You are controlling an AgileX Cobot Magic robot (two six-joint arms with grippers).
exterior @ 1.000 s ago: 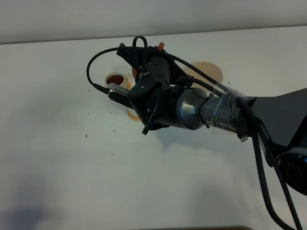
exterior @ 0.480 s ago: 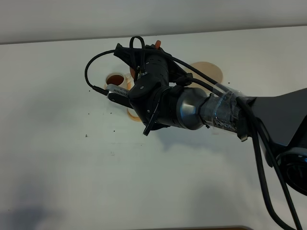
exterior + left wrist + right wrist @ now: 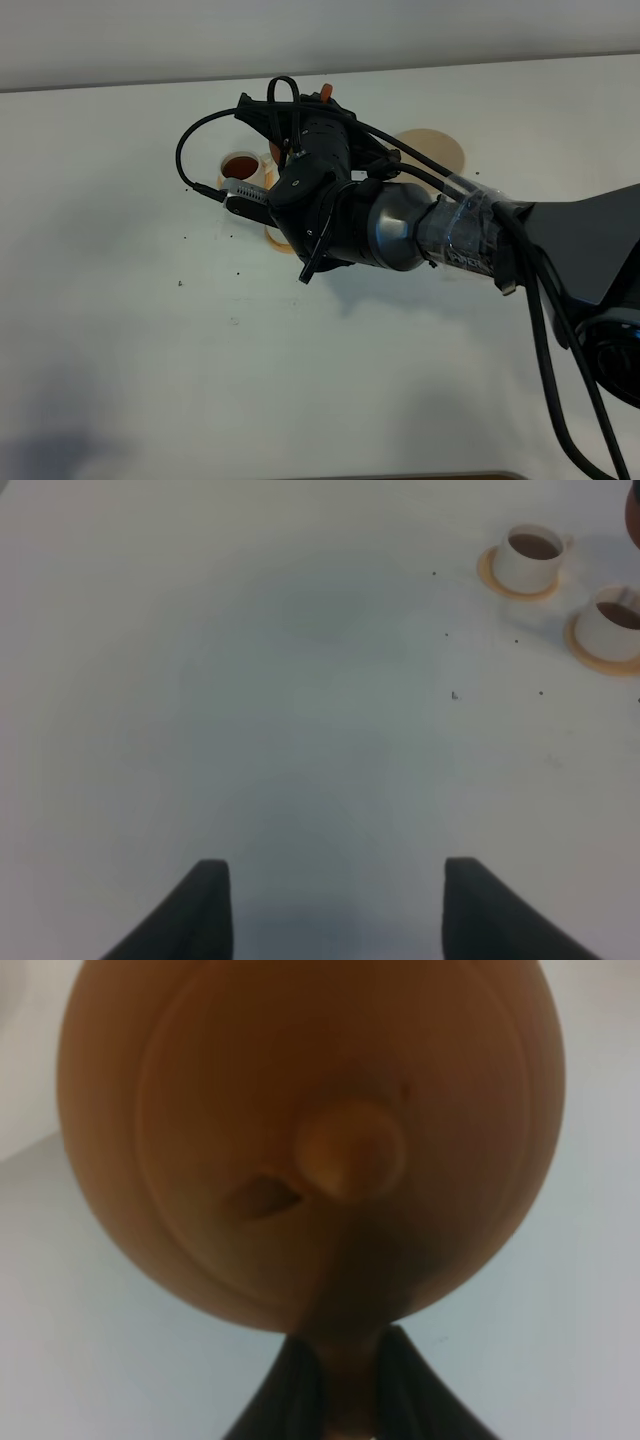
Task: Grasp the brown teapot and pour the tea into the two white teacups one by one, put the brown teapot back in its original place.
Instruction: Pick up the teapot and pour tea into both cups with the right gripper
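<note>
In the right wrist view the brown teapot (image 3: pixel 310 1140) fills the picture, lid knob towards the camera. My right gripper (image 3: pixel 340 1390) is shut on its loop handle. In the exterior high view the right gripper (image 3: pixel 295 125) is held above the two white teacups and hides most of the teapot; only an orange-brown bit (image 3: pixel 328 92) shows. One teacup (image 3: pixel 238 163) shows dark tea; the arm covers the other. The left wrist view shows both teacups (image 3: pixel 530 558) (image 3: pixel 612 625) on orange coasters, each holding dark tea. My left gripper (image 3: pixel 335 910) is open and empty, far from them.
The round pale beige saucer (image 3: pixel 435 150) lies bare behind the right arm, to the right of the cups. An orange coaster edge (image 3: pixel 275 238) shows under the arm. Small dark specks dot the white table (image 3: pixel 180 330). The right arm's cables loop above the cups.
My right gripper with the teapot has barely moved over the cups. The cups and saucer have not moved.
</note>
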